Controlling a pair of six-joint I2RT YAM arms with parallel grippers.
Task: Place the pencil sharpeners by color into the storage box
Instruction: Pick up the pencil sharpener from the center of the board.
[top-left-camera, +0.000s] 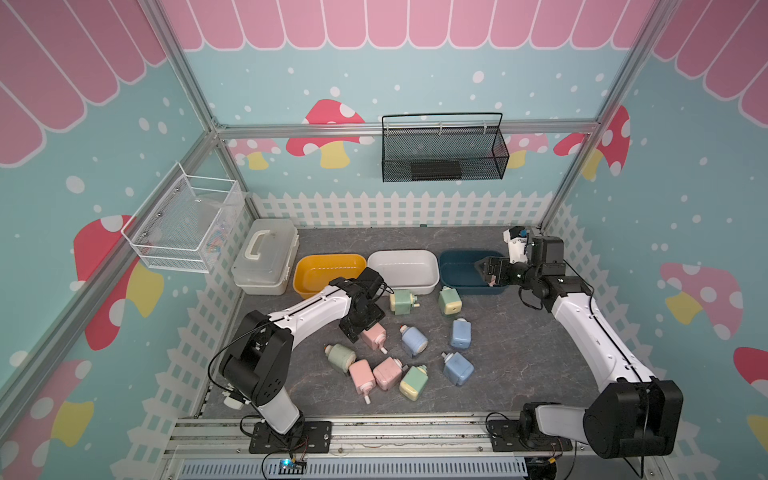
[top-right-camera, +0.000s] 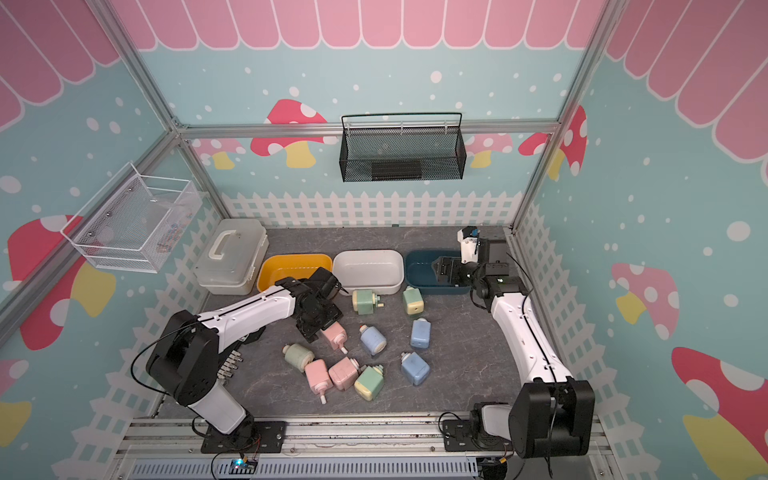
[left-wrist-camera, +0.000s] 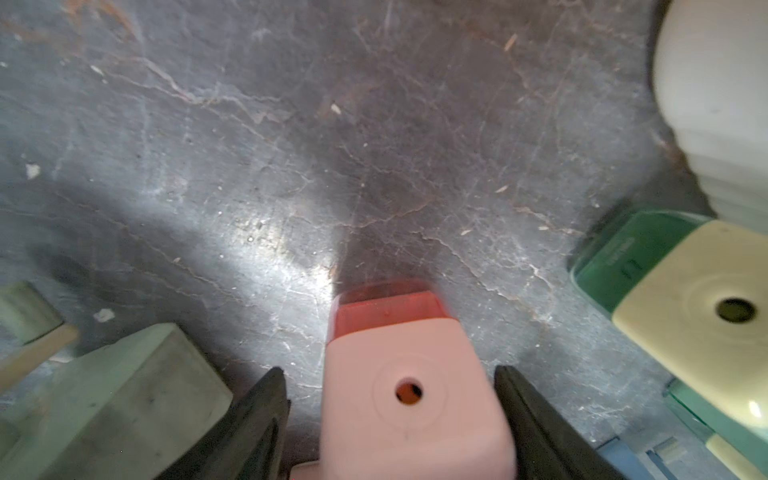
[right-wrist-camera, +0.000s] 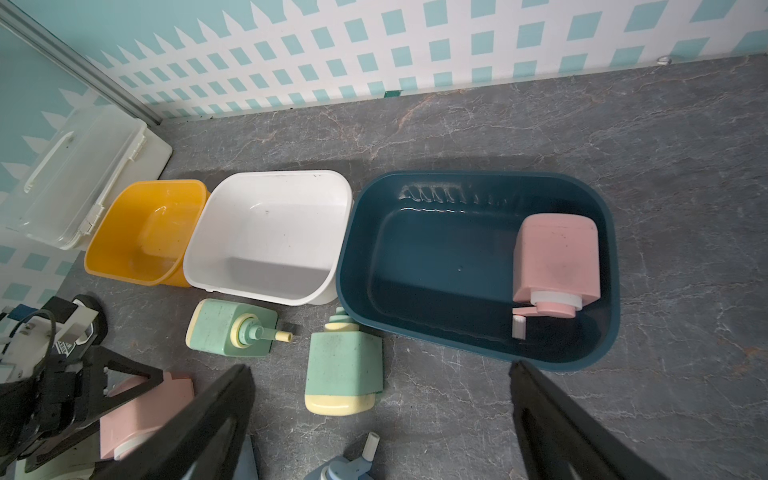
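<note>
My left gripper (left-wrist-camera: 390, 382) is down on the table, open, its jaws on either side of a pink pencil sharpener (left-wrist-camera: 415, 395) with a gap still showing on one side. In both top views this pink sharpener (top-left-camera: 374, 336) (top-right-camera: 334, 333) lies partly under the gripper. My right gripper (right-wrist-camera: 380, 365) hangs open and empty over the front edge of the dark blue box (right-wrist-camera: 349, 249), which holds one pink sharpener (right-wrist-camera: 557, 257). The yellow box (top-left-camera: 328, 259) and white box (top-left-camera: 403, 254) hold nothing. Several green, blue and pink sharpeners lie scattered mid-table, such as a blue one (top-left-camera: 460, 334).
A clear lidded case (top-left-camera: 266, 257) stands left of the yellow box. A white wire basket (top-left-camera: 183, 224) hangs on the left wall and a black mesh basket (top-left-camera: 444, 149) on the back wall. Two green sharpeners (top-left-camera: 402, 301) (top-left-camera: 450, 301) lie just before the boxes.
</note>
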